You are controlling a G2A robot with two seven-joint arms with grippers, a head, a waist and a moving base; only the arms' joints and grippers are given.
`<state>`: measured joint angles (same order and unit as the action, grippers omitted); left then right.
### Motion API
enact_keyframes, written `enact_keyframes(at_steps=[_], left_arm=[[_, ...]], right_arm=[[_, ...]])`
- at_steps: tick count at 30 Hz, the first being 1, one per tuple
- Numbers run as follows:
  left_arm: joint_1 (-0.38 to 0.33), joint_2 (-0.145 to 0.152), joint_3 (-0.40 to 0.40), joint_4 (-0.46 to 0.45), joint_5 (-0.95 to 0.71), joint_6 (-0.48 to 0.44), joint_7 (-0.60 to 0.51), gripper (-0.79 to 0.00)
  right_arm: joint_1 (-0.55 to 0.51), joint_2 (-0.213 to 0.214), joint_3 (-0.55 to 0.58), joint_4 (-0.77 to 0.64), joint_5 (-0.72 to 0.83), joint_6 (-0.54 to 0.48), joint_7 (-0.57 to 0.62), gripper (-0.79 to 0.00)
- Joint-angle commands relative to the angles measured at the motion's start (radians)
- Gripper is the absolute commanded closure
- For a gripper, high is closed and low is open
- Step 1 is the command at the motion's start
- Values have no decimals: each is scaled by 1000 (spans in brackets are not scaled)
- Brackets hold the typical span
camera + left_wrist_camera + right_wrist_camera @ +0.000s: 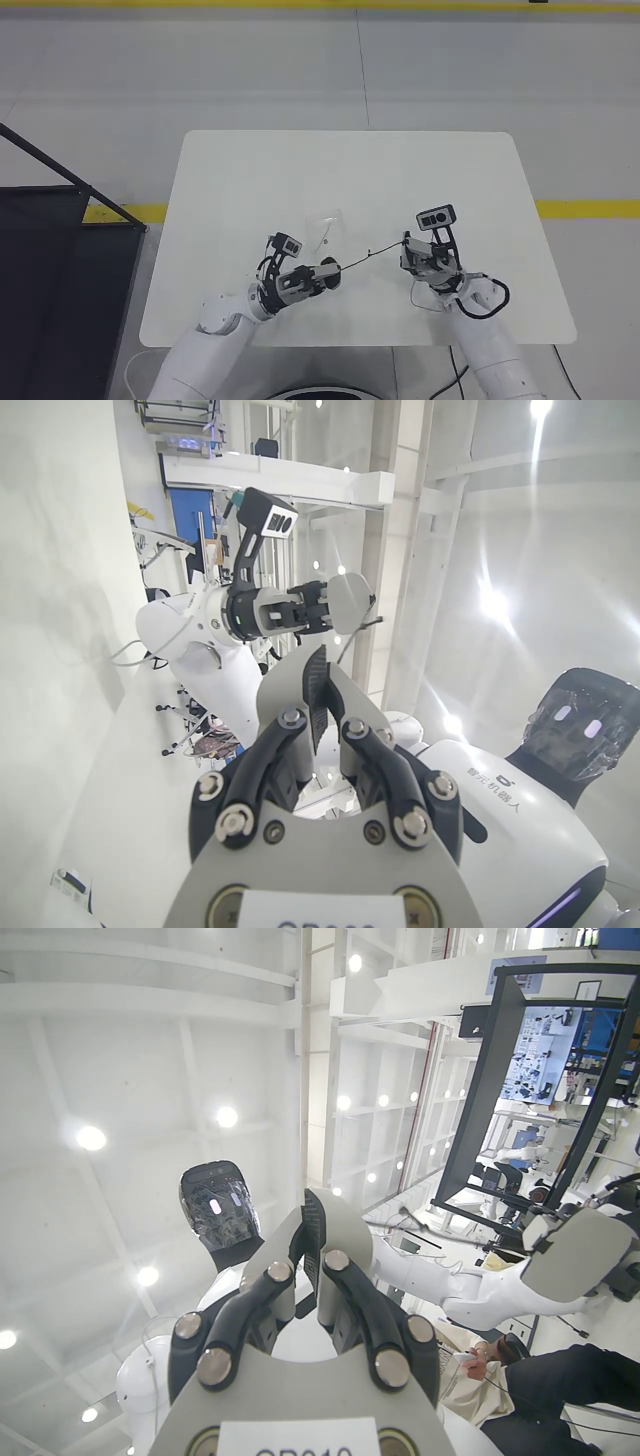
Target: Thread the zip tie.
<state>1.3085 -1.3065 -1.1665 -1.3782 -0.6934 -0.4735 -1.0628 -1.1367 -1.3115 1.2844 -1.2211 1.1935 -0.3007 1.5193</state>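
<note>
Two arms work at the near edge of the counter (450, 180), with one black zip tie (365, 256) strung between them in the air.

Left pincer (327, 270): we see it left of centre, tips aimed toward the right arm. In its own wrist view the ribbed pads (316, 680) are pressed together with next to no gap. In the top view the strap's left end runs straight into those tips, so we read it as clamped on the tie. The contact itself sits behind a finger.

Just past that pincer, farther from the robot, a small clear item (328, 228) lies flat on the counter, apart from both arms. We cannot tell what it is.

Zip tie: the long axis runs mostly across the counter, left to right. It is tilted so the left end is nearer the robot and the right end farther away. It is nearly straight, with a slight bend. We see it touching nothing but the two pincers.

Right pincer (406, 248): it sits right of centre, also closed down narrow, and grips the tie close to its right end. In the left wrist view a short stub of strap pokes out past its fingers. We cannot tell which end carries the head.
</note>
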Motion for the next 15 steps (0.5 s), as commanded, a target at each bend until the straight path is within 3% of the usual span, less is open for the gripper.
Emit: enact_keyframes(at_steps=[1,13,14,15], left_arm=[[2,1,1,0,7,-3,-2,0],[6,7,-2,4,15,-15,-8,0],[6,7,-1,4,15,-16,-8,-74],[6,7,0,2,15,-16,-7,-243]], right_arm=[[4,-5,2,13,17,13,13,0],[29,-13,-25,50,24,27,17,0],[33,-12,-31,52,10,35,17,0],[36,-10,-35,54,-4,39,17,0]])
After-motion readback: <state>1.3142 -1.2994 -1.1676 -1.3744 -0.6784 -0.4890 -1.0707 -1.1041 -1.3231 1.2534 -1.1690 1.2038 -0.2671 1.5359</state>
